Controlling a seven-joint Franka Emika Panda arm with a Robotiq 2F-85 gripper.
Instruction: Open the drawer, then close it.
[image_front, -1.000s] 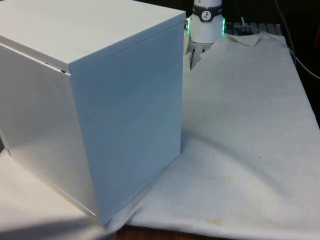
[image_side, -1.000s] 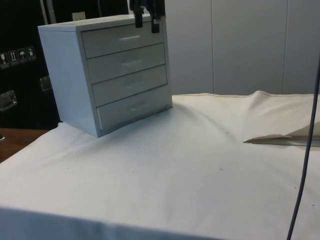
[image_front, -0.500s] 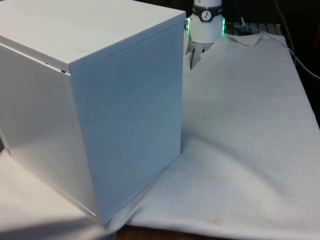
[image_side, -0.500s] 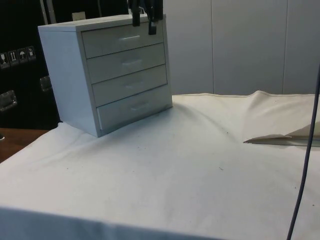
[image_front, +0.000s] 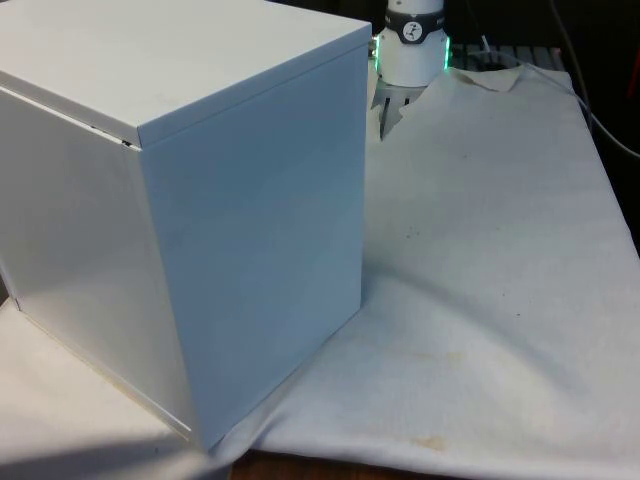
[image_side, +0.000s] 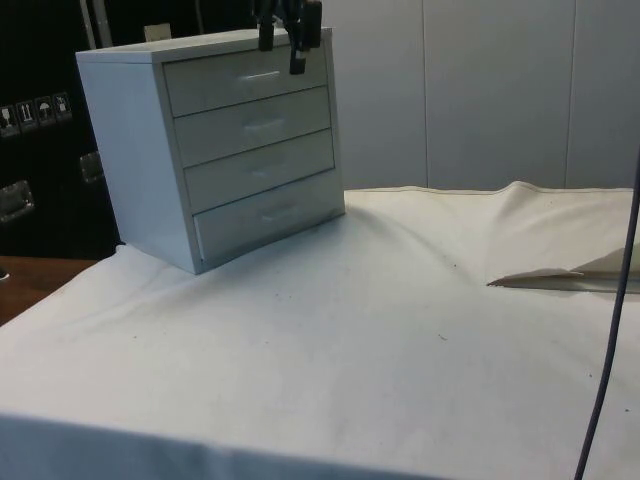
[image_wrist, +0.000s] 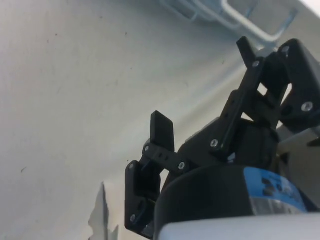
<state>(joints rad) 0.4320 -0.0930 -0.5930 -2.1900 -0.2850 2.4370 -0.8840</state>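
Observation:
A white chest of drawers (image_side: 210, 150) stands on the cloth at the side view's left, and all of its drawers sit flush. The top drawer (image_side: 245, 80) carries a slim pale handle (image_side: 260, 75). My black gripper (image_side: 281, 48) hangs open just in front of that drawer's upper edge, slightly above the handle and a little to its right. Nothing is between the fingers. In the wrist view the gripper (image_wrist: 205, 90) points towards the handle (image_wrist: 250, 25), which lies a short way beyond the fingertips. The front view has the chest (image_front: 200, 200) turned with its plain back and side to the camera.
The white cloth (image_side: 330, 350) covers the table and rises in a fold (image_side: 540, 275) at the side view's right. A dark cable (image_side: 610, 330) hangs down at that edge. The table's wooden corner (image_side: 25, 285) shows beside the chest.
In the side view the gripper has drifted slightly left, closer to the top drawer's front. The drawers have not moved.

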